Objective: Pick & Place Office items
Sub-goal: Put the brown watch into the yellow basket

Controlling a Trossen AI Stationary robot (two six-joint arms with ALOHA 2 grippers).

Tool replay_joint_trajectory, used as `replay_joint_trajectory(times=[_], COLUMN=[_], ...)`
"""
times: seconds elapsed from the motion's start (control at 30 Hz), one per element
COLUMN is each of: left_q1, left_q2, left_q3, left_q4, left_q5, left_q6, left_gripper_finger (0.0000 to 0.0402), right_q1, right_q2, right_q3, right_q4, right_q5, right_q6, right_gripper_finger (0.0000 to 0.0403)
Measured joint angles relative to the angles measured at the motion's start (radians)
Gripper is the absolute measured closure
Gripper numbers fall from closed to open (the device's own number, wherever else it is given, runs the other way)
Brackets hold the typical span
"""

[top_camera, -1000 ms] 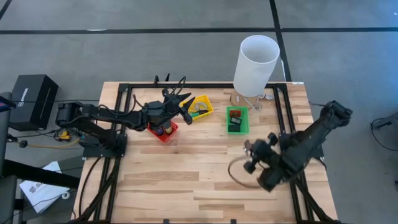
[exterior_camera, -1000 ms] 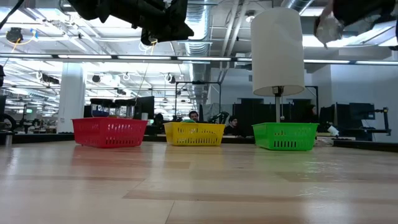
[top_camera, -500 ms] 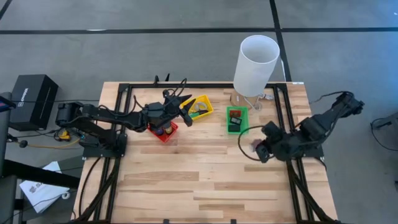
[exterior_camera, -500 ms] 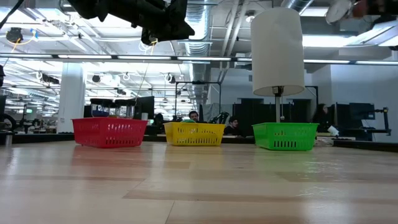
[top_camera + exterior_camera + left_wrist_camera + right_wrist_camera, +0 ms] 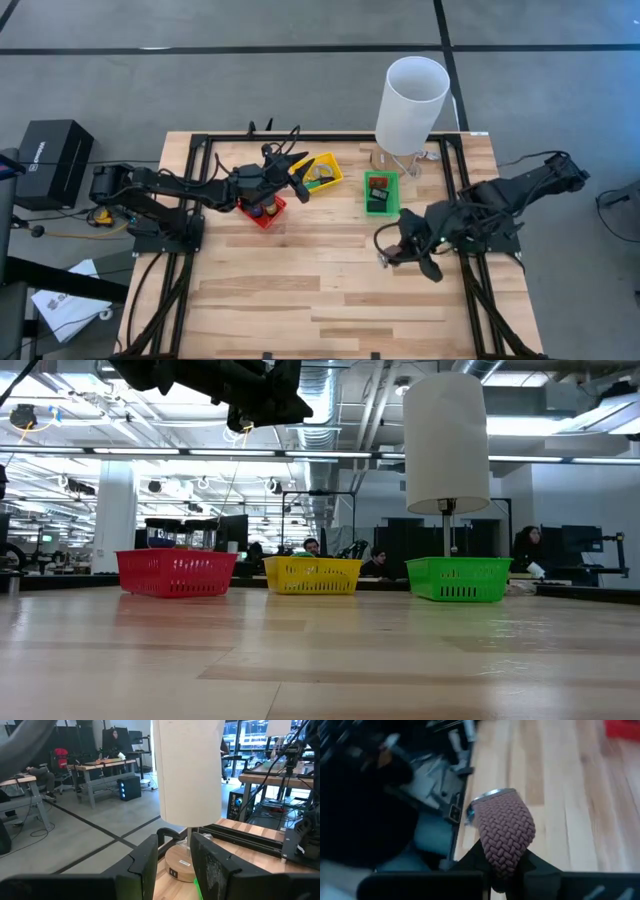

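A braided band [image 5: 504, 839], clamped in the right gripper [image 5: 400, 247], swings toward the green bin [image 5: 380, 192]; left gripper [image 5: 290, 170], part-open, hovers by the yellow bin.

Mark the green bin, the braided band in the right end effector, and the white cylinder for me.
green bin [image 5: 381, 192]: high view, on its near rim.
braided band [image 5: 506, 836]: right wrist view, middle of the woven loop.
white cylinder [image 5: 446, 440]: low view, centre of its side wall.
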Motion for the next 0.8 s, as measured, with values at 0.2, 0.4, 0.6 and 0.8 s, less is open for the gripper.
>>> replay_joint_trajectory(times=[0.2, 0.4, 0.6, 0.8], left_q1=[0.0, 0.0, -0.015, -0.019], left_q2=[0.0, 0.0, 0.0, 0.0], left_q3=[0.0, 0.0, 0.0, 0.0], left_q4=[-0.003, -0.009, -0.028, -0.036], left_q5=[0.0, 0.0, 0.0, 0.0], left_q6=[0.0, 0.0, 0.001, 0.006], left_gripper_finger=[0.0291, 0.0291, 0.0291, 0.0291], right_q1=[-0.095, -0.222, -0.361, -0.472], right_q2=[0.0, -0.001, -0.034, -0.077], right_q3=[0.0, -0.016, -0.191, -0.393], right_q4=[0.057, 0.148, 0.334, 0.518], right_q5=[-0.068, -0.174, -0.36, -0.363], right_q6=[-0.314, -0.495, -0.501, -0.525], right_gripper_finger=[0.0389, 0.0389, 0.0388, 0.0388])
